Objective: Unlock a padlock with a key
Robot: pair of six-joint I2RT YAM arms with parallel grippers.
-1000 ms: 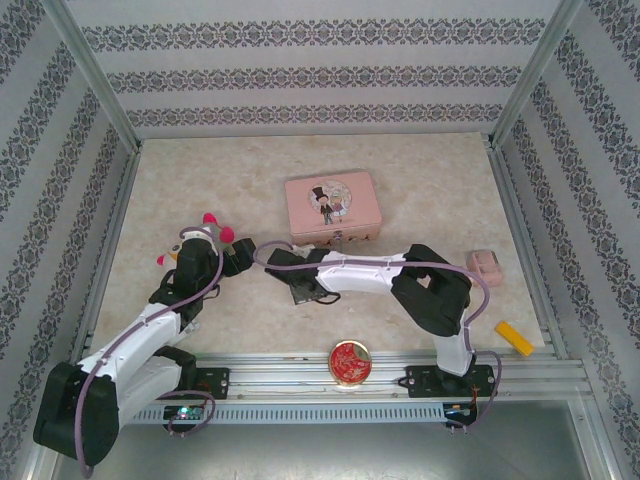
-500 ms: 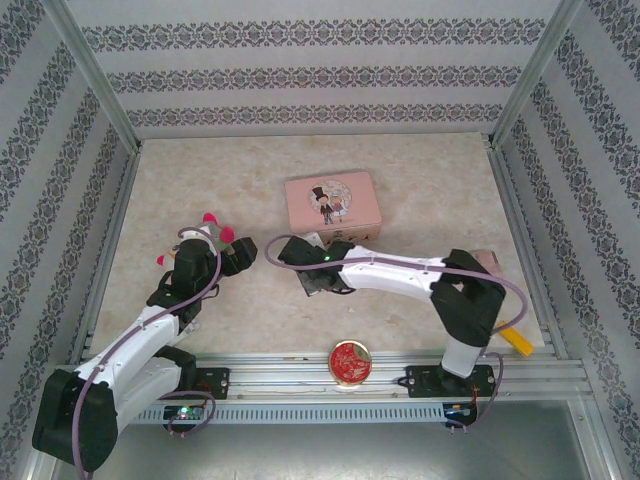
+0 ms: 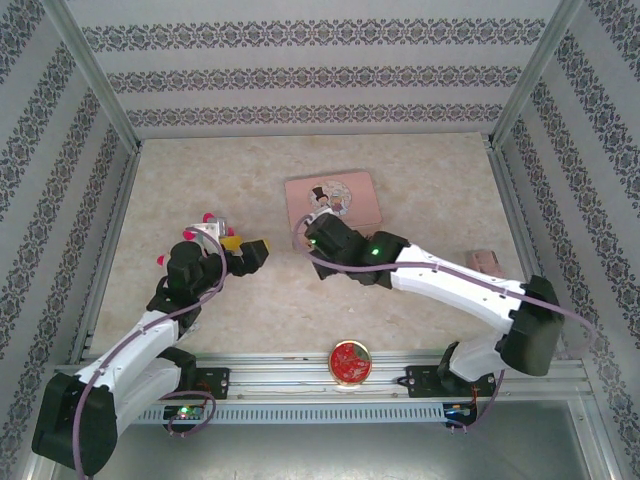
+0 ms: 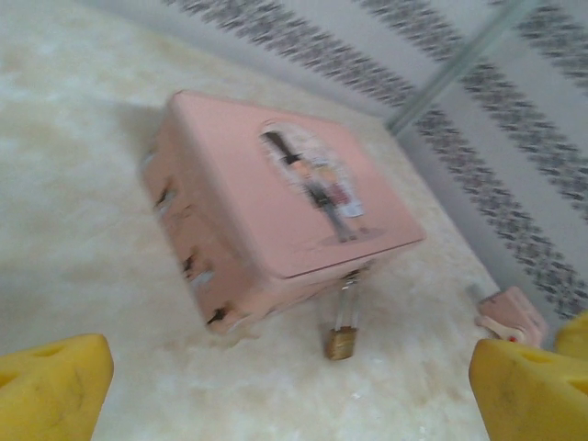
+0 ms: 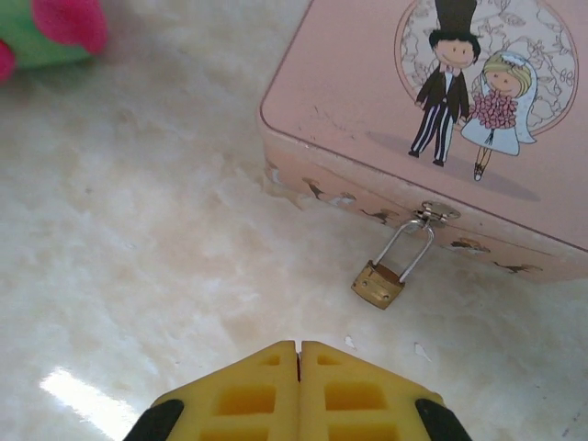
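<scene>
The small brass padlock (image 5: 378, 283) lies on the table, its thin silvery shackle hooked through the hasp on the front of the pink picture box (image 5: 386, 119). My right gripper (image 5: 299, 344) is shut, its yellow fingertips a little in front of the padlock and apart from it. In the top view the right gripper (image 3: 310, 234) sits at the box's (image 3: 340, 195) front left corner. My left gripper (image 4: 289, 372) stands wide open with nothing between its fingers, facing the box (image 4: 239, 193) and padlock (image 4: 341, 342) from the left. The key is out of view.
A green and pink toy (image 3: 212, 222) lies beside the left gripper (image 3: 250, 251). A round red tin (image 3: 349, 362) rests at the near rail. A small pink object (image 3: 487, 262) lies at the right. Patterned walls close off three sides.
The right arm has lifted its shut gripper higher in front of the box. The left gripper has turned right to face the box, still open.
</scene>
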